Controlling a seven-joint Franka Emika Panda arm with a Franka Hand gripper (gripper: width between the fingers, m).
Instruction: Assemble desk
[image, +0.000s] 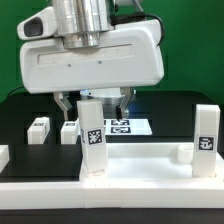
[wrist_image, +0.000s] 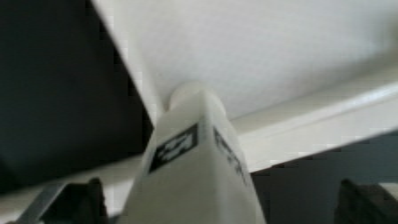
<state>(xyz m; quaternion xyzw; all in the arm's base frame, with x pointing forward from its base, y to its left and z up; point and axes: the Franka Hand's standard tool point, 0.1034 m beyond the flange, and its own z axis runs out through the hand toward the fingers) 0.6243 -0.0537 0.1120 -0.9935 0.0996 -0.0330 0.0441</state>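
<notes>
Desk top (image: 140, 168) lay flat and wide across the front of the black table (image: 20, 110), its thick front face running along the near edge. Above it hung the arm (image: 90, 55), whose bulky white housing filled the upper part of the exterior view. Behind the top, the marker board (image: 125, 127) lay flat on the table.

One leg (image: 92, 140) stood upright on the top towards the exterior view's left, its black-and-white tag facing the camera. A second leg (image: 205, 140) stood upright at the exterior view's right, well apart from the first. Two more legs (image: 38, 128) rested on the table behind the top at the exterior view's left, near each other but not touching.

The pincer (image: 94, 112) hung directly over the first leg with its fingers (image: 66, 108) spread wide, one on either side of the leg's upper end and neither touching it. In the wrist view the same leg (wrist_image: 187, 150) rose between the two dark fingers (wrist_image: 71, 202) of the pincer (wrist_image: 217, 205), with a clear gap on each side, and the desk top (wrist_image: 267, 60) lay pale behind it
</notes>
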